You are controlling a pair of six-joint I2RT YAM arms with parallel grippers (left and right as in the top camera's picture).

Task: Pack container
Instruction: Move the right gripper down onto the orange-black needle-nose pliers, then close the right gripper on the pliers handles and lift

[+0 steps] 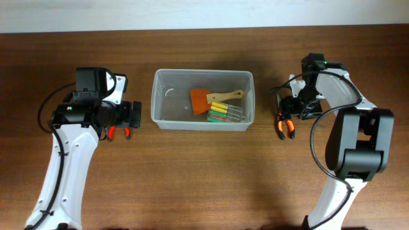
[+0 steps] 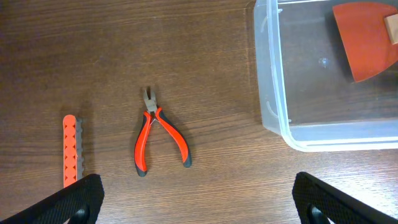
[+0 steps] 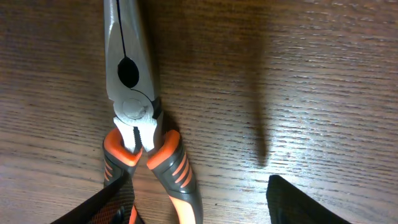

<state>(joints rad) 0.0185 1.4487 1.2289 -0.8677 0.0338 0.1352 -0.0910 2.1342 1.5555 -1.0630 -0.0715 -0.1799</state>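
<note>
Overhead: your brown wooden surface carries the translucent grey rectangular plastic container at centre, between the two arms. In its right half lie an orange scraper with a wooden handle and a bunch of green, yellow and red-handled screwdrivers. Your left gripper is spread wide, pinching nothing, over the surface just left of the container. Small red-handled cutters and an orange toothed strip lie flat in its view, both apart from the container wall. Your right gripper is spread too, low over orange-and-grey long-nose pliers lying right of the container. Can't tell if a finger touches the pliers' handle.
</note>
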